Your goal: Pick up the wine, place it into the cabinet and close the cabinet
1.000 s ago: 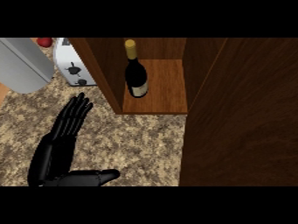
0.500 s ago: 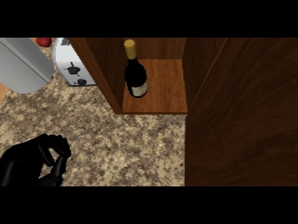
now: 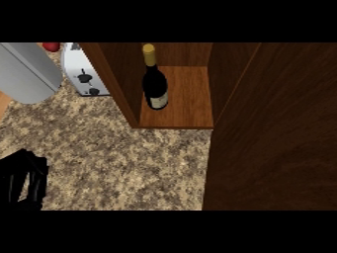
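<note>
One job looks left: with the wine (image 3: 154,79) upright on the cabinet (image 3: 186,106) shelf, the right hand, out of view, should push the door (image 3: 284,138) shut from its outer side.

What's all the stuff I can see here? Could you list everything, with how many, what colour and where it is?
wine bottle: one, dark glass with a yellowish top and pale label, standing upright on the cabinet shelf.
cabinet: one, brown wood, upper middle, open at the front.
cabinet door: one, dark brown wood, filling the right side.
toaster: one, white, on the counter left of the cabinet.
grey rounded object: one, upper left; cannot tell what it is.
red object: one, small, at the top edge behind the toaster.
counter: one, speckled brown stone.
left hand: one, black, lower left corner, fingers curled, holding nothing.
</note>
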